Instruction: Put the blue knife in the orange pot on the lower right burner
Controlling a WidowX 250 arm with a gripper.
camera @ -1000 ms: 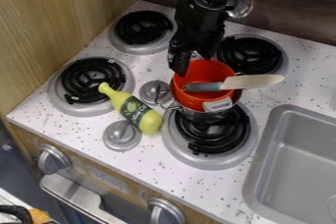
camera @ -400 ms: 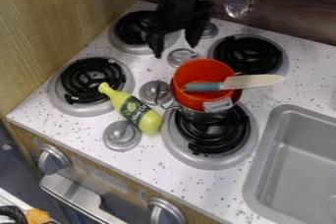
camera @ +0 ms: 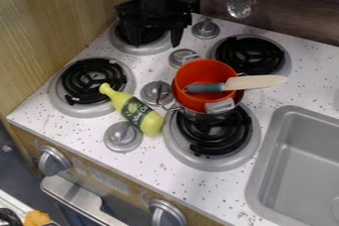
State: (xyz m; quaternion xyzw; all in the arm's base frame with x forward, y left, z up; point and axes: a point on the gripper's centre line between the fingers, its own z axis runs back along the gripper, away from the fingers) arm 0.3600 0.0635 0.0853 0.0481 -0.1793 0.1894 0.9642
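Observation:
My gripper (camera: 155, 41) hangs above the upper left burner with its two fingers spread and nothing between them, behind and to the left of the pot. The orange pot (camera: 198, 74) sits in a metal pan at the back part of the lower right burner (camera: 215, 138). Across the pot's top lies the knife (camera: 255, 82); its blue handle is over the opening and its pale blade sticks out past the right rim. Gripper and knife are well apart.
A yellow bottle (camera: 136, 111) lies left of the pot, between the left burner (camera: 92, 81) and a grey knob (camera: 123, 136). The upper right burner (camera: 252, 55) is behind the pot. A grey sink (camera: 298, 165) is at right; a ladle (camera: 240, 3) hangs on the back wall.
My gripper has moved from just behind the pot leftward and back to the upper left burner. Its fingers are about as far apart as before. Pot, knife and bottle have stayed in place.

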